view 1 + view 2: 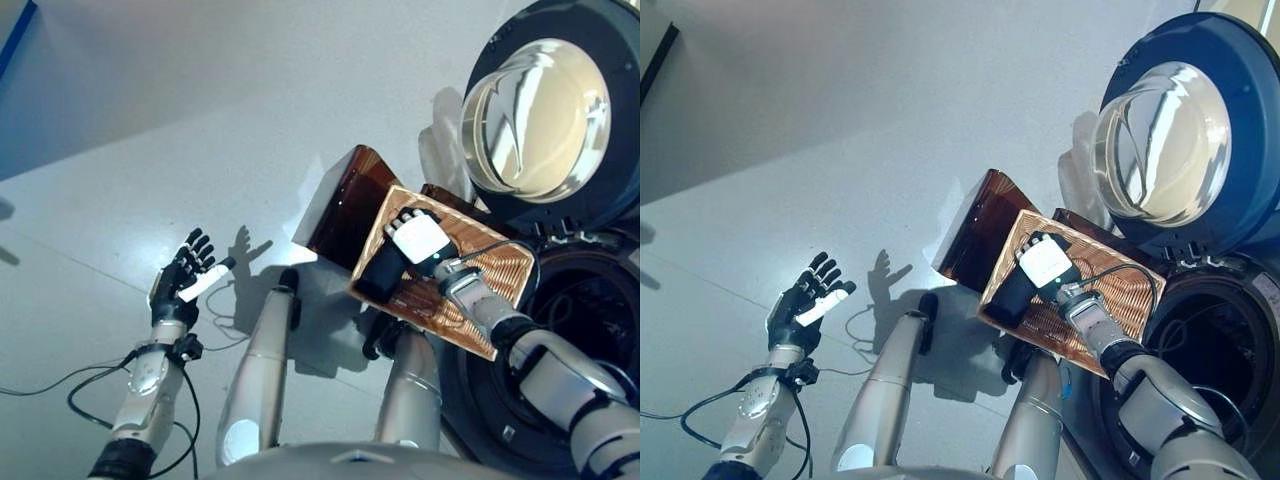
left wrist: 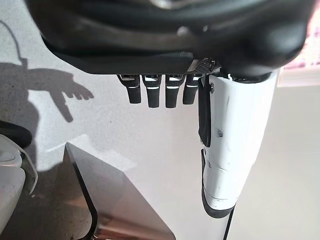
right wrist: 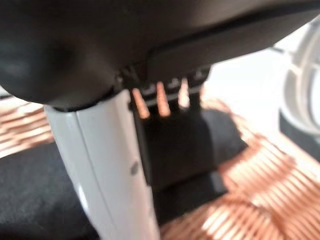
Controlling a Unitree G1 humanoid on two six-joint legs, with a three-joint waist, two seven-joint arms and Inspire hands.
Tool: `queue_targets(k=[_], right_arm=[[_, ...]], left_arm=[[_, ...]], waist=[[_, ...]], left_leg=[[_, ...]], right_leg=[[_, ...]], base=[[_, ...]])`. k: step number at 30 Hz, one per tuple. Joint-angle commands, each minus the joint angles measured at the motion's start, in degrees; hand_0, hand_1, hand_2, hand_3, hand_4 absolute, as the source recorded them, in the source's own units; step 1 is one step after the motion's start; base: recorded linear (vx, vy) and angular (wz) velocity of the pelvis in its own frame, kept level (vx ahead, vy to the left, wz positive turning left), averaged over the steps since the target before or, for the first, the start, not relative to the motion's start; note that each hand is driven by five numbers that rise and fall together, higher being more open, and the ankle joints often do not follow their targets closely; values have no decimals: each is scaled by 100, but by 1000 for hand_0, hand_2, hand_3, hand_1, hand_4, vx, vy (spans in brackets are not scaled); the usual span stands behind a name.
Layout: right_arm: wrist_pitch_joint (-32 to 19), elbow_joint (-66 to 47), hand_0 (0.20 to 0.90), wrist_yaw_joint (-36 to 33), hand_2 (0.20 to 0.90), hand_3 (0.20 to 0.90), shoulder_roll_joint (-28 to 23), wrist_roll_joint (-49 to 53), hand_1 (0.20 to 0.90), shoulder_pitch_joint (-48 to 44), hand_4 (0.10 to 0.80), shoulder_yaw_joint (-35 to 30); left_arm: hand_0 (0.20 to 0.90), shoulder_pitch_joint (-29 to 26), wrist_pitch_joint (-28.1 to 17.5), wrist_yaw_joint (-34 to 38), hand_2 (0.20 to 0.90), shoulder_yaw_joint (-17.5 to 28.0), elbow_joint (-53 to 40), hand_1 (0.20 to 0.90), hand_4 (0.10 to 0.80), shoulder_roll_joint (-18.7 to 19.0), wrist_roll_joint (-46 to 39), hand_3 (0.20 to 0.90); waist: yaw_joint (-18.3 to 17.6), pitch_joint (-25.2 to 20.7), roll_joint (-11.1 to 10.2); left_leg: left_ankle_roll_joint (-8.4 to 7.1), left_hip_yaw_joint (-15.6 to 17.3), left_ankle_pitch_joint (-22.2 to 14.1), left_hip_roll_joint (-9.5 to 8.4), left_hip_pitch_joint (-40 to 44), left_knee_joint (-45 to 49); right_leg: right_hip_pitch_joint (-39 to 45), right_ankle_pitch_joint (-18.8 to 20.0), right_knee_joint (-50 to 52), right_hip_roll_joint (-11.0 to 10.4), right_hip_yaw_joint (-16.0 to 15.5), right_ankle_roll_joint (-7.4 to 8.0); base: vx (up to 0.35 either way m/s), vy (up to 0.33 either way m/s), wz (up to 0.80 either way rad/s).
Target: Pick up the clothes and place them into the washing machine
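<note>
A copper-brown ribbed basket [image 1: 500,270] rests on a glossy dark brown stand in front of the washing machine. A black cloth [image 1: 378,275] lies inside it, toward its left end. My right hand [image 1: 418,240], with a white thumb cover, is down in the basket on top of that cloth; in the right wrist view the black cloth [image 3: 190,145] fills the space right past the hand [image 3: 100,150]. The machine's round door [image 1: 535,115] is swung open above the dark drum opening [image 1: 590,330]. My left hand [image 1: 185,280] is raised over bare floor to the left, open and holding nothing.
The basket's dark brown stand faces the open floor, and its corner shows in the left wrist view [image 2: 115,200]. The glass door's shadow [image 1: 440,150] lies between basket and door. A blue strip [image 1: 15,35] borders the floor at far left.
</note>
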Motion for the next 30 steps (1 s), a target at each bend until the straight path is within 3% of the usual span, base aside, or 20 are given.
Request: queue_targets(k=[1,14,24,30], right_arm=[[218,217,200,-192,200,200,-164,161,200,-81,300,-119],[375,375,200,-328,200,200,-95,386,200,-4,300,-514],[181,57,200,-758,200,200,-111,1388,200,481,300,-1529],[206,2,200,-861,200,200,-185,1412,200,635,300,-1658]], left_arm=[[900,213,-513,-43,900,216,-692,900,800,224,35,900],[900,255,-536,-17,900,306,-737,900,800,256,92,900],[900,292,-545,67,900,431,-661,900,800,152,216,900],[900,325,-551,48,900,405,-644,900,800,182,245,900]], waist=[[36,-245,178],[6,-264,163],[-153,-280,131],[-223,-281,157]], left_leg=[[-185,-140,-328,103,43,176],[-167,-136,-289,118,-11,153],[-135,-56,-275,214,125,52],[-121,5,-277,257,186,27]], right_leg=[[-92,494,49,75,222,-69],[-172,558,49,90,201,-72],[-101,667,-103,161,227,-48],[-85,713,-178,193,251,-26]], base=[[-18,-26,8],[-5,-5,3],[-2,13,-4],[-7,19,-14]])
